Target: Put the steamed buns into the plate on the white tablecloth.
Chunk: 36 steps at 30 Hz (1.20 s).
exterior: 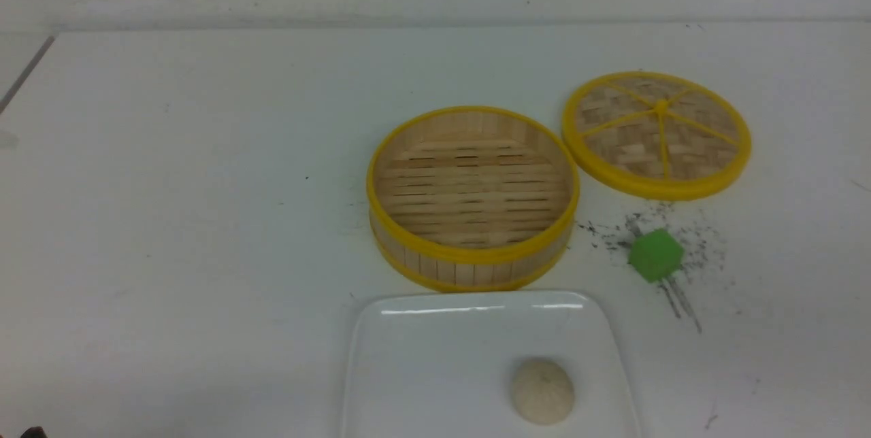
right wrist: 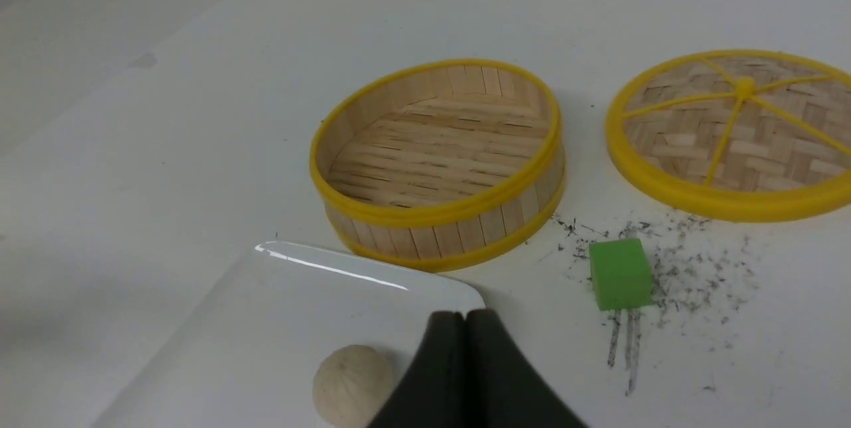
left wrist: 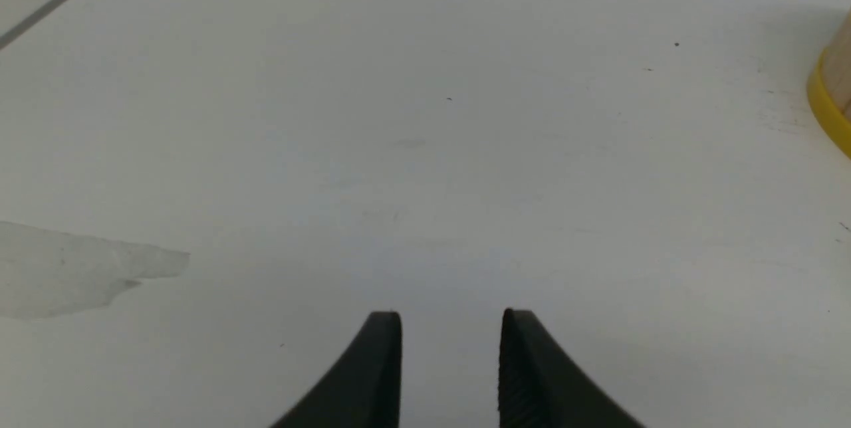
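The near end of the big shiny white plate with rounded corners (exterior: 435, 363) is cut off in the front view, so I can't see its whole shape. It has a low, smooth rim. One small, round, cream bun (exterior: 543, 392) sits on the plate, toward its right rim. The bun is dull, not shiny, and has faint folds on top. In the right wrist view, the bottom of the bun is cut off, and the dark right jaws (right wrist: 465, 315) hide part of the plate. Their tips are closed together, with nothing in them. The dark left jaws (left wrist: 452, 315) are open and empty. A tiny dark bit at the front view's bottom left corner is too cut off to name.

The round wooden basket with yellow rims (exterior: 473, 264) is empty, with thin slats and little gaps in its floor. It is just past the plate, toward the far edge of the white desk (exterior: 204, 220). The round woven lid with a yellow rim and yellow spokes (exterior: 663, 135) lies just beside it, nearer the desk's far right corner. The green cube (exterior: 656, 255) sits on dark, scratchy marks, between the lid and the desk's near edge, to the right of the plate.
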Available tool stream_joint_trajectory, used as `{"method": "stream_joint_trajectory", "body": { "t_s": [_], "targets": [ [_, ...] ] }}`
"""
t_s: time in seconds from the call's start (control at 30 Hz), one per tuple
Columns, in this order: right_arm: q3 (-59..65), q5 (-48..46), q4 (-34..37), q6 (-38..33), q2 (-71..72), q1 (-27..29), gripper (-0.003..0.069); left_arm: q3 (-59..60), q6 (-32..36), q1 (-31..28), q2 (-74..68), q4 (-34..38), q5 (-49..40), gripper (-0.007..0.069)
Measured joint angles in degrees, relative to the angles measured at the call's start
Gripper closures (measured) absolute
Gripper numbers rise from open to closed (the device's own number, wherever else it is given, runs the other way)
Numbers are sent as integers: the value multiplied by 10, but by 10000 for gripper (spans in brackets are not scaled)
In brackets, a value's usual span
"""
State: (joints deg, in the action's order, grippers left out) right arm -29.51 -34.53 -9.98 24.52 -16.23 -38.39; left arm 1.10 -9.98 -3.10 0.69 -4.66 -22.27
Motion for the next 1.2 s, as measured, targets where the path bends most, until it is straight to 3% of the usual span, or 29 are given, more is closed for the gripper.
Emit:
{"method": "stream_joint_trajectory", "body": {
  "t_s": [0.47,0.63,0.77,1.03,1.2],
  "targets": [
    [0,0,1,5,0,0,665,0,0,0,0,-31,-1,384],
    [2,0,15,-30,22,9,659,0,0,0,0,-38,-1,384],
    [31,5,48,-83,38,65,658,0,0,0,0,-38,-2,384],
    [169,17,120,-224,138,251,654,0,0,0,0,-39,-2,384],
    [224,41,135,-254,168,320,650,0,0,0,0,-40,-2,384]
  ]
}}
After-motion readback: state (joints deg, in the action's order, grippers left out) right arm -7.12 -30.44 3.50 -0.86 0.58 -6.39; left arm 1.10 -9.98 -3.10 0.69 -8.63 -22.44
